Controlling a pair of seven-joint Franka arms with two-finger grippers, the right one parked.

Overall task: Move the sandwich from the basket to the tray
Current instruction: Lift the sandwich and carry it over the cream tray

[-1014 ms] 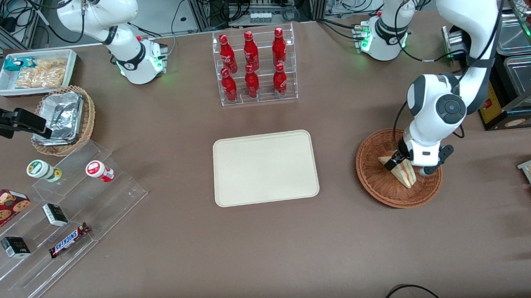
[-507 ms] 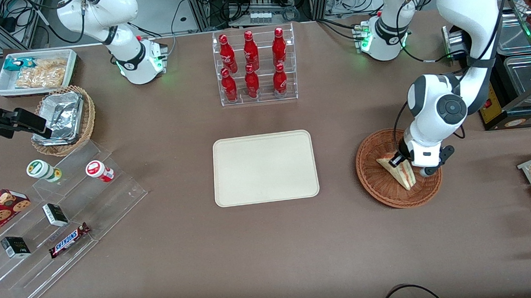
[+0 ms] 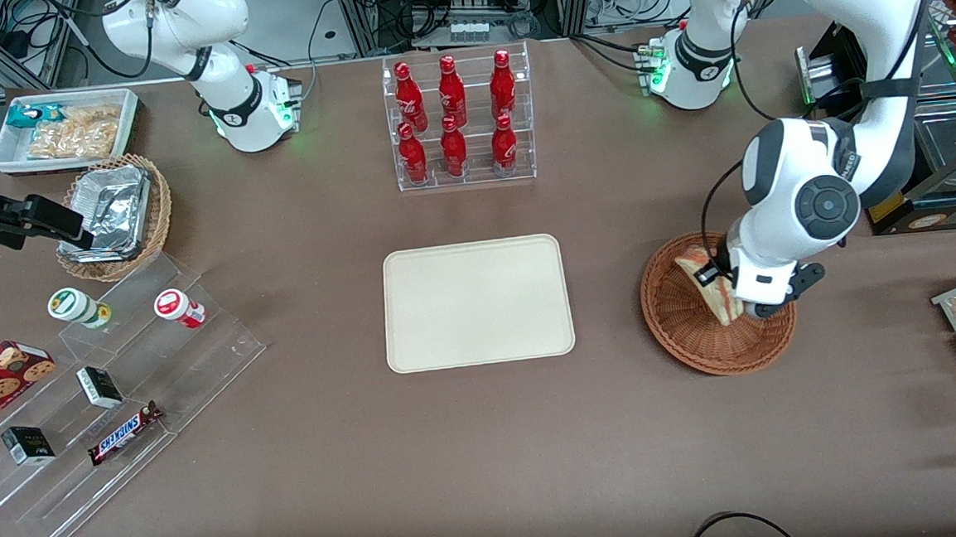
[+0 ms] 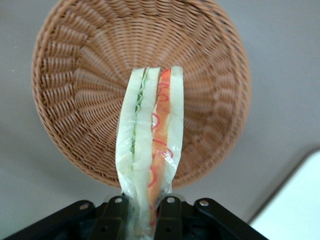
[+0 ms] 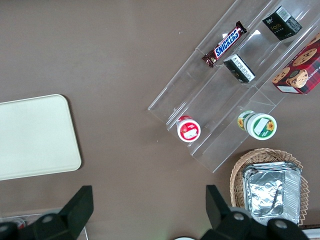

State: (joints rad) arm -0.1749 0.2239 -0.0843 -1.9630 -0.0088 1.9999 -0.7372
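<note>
The brown table point(image 3: 488, 434) carries everything, and near its middle lies the cream-beige tray point(image 3: 477, 302), a flat rectangle with rounded corners and a low rim, nothing on it. Toward the working arm's end of the table sits the round reddish-brown wicker basket point(image 3: 685, 335), shallow, its plain weave spiralling out from the centre in the left wrist view point(image 4: 90, 75). The left arm bends down over the basket, and its gripper point(image 3: 724, 287) hangs above the basket's inside with its fingers point(image 4: 117, 215) clamped on the sandwich point(image 3: 710, 283).

The sandwich point(image 4: 150, 135) is a triangular wedge held by one end, raised clear of the basket's weave and tilted, its free end pointing down toward the basket floor. Seen edge-on from the wrist, it shows white bread slices with a thin green layer on one side and a red-orange layer with wavy red streaks on the other, all under a clear glossy wrap.

Nearer the arms' edge of the table than the tray, a clear rack point(image 3: 462, 120) holds six red bottles point(image 3: 451, 92) in two rows.
</note>
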